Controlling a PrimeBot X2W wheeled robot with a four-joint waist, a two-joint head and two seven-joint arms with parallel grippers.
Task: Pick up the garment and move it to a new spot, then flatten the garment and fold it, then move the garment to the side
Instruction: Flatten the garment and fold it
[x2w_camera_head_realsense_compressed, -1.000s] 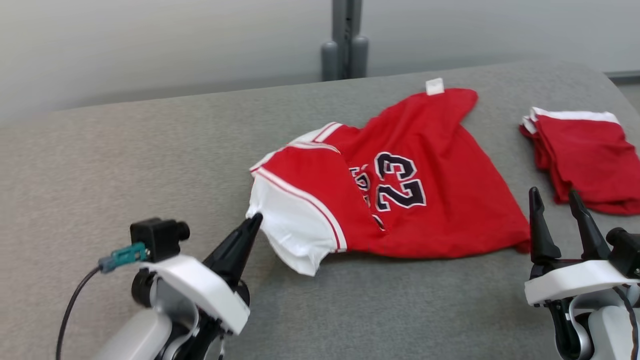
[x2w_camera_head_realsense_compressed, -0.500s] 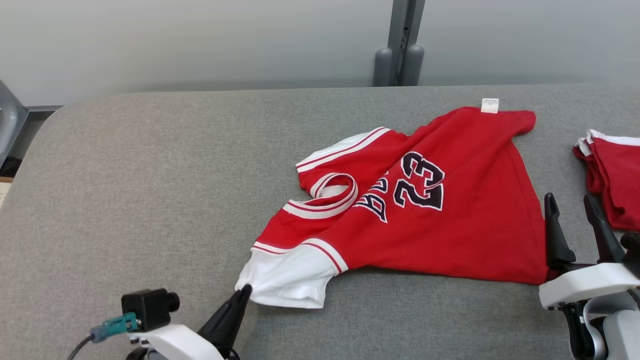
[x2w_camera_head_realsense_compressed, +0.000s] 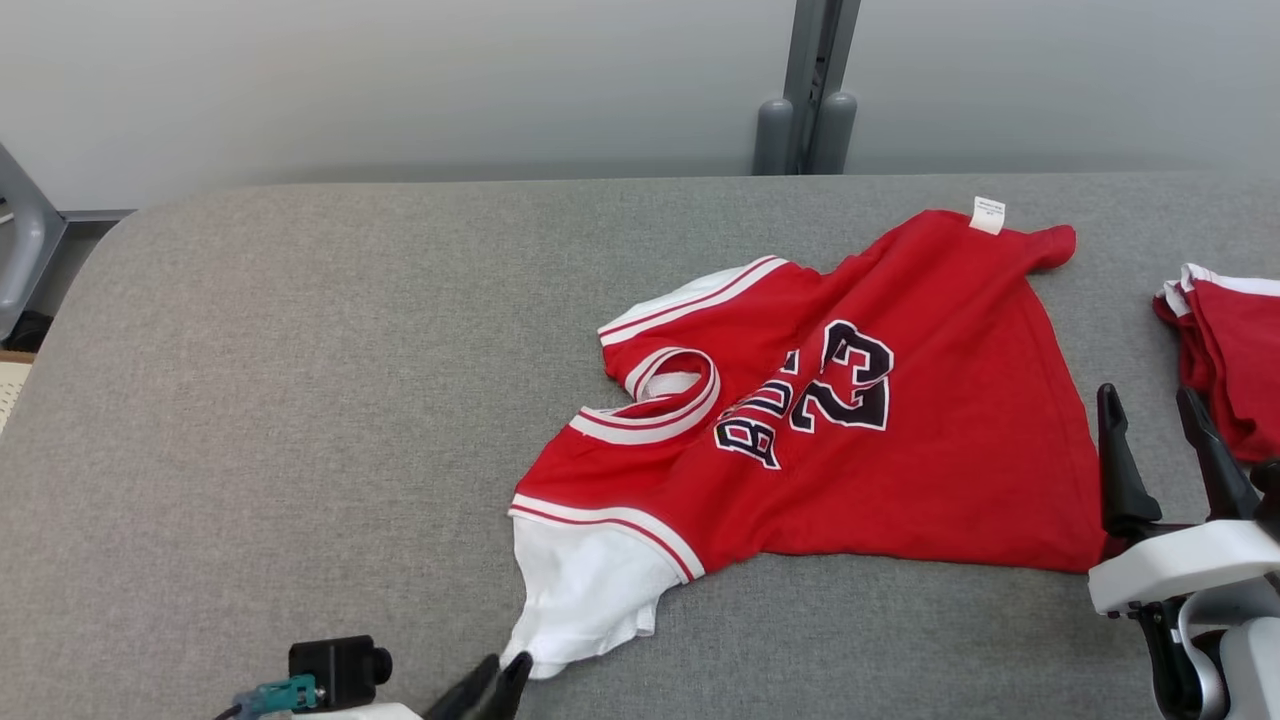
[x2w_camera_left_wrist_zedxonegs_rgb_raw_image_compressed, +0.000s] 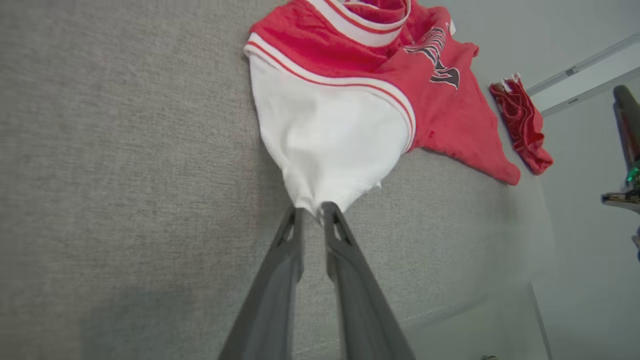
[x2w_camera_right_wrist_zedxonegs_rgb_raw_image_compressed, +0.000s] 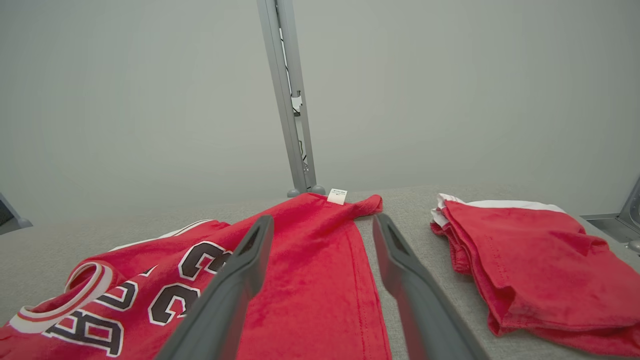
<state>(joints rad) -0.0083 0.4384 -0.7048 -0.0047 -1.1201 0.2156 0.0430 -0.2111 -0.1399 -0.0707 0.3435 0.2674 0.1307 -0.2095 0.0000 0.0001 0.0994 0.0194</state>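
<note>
Your garment is a red short-sleeved basketball jersey (x2w_camera_head_realsense_compressed: 900, 470) with white sleeves, red-and-white striped trim and a dark, white-edged "23" on the chest. You can see it lying front up and rumpled on the grey fabric tabletop (x2w_camera_head_realsense_compressed: 300, 400), right of centre, with a small white label (x2w_camera_head_realsense_compressed: 987, 215) at its far corner. Its near white sleeve (x2w_camera_head_realsense_compressed: 590, 590) is drawn out to a point, at the opening fingers of the left gripper (x2w_camera_left_wrist_zedxonegs_rgb_raw_image_compressed: 313, 209).
</note>
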